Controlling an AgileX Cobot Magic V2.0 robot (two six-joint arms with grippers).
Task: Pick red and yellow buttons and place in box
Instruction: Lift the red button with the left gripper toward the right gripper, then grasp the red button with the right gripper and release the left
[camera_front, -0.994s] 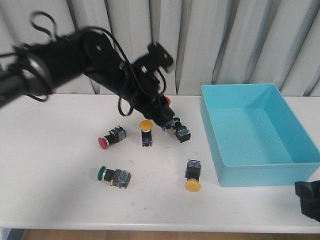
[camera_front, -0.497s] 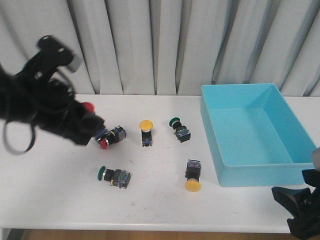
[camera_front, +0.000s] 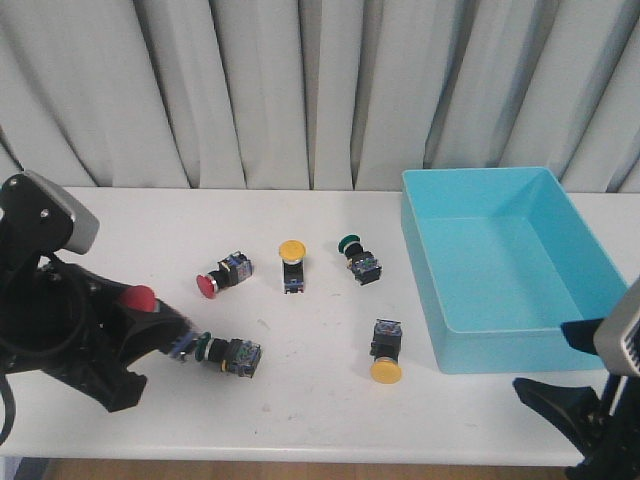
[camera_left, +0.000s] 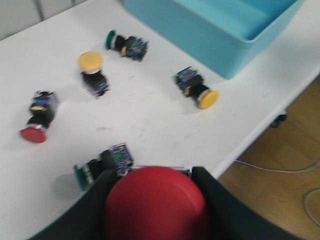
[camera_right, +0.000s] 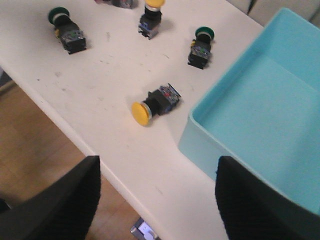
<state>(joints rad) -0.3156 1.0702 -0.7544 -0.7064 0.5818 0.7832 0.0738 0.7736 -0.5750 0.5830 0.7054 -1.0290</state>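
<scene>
White worktop (camera_front: 330, 400), lightly scuffed; pale pleated curtain (camera_front: 300, 90) along the far edge; wood floor (camera_right: 45, 165) below the near edge.

Turquoise box (camera_front: 590, 270) sits at the right of the worktop, nothing visible inside it.

Loose on the worktop: red button (camera_front: 222, 278) on its side left of centre; yellow button (camera_front: 291, 263) just right of it, cap toward the curtain; green-capped button (camera_front: 359, 259) further right; second green-capped button (camera_front: 230, 352) nearer the front; second yellow button (camera_front: 385, 351) near the box's front corner, cap toward the front edge. None touch each other.

Left hand (camera_front: 160, 325) raised at the worktop's front left, fingers closed around a held red button (camera_left: 156, 202), red cap up between them. It is well clear of the near green-capped button.

Right hand (camera_right: 157, 192) at the front right, above the worktop edge; fingers spread wide apart, gripping nothing.

Against half a second ago: left hand has moved toward the front edge, carrying the red button with it. Right arm has risen further into view. Loose buttons unmoved.
</scene>
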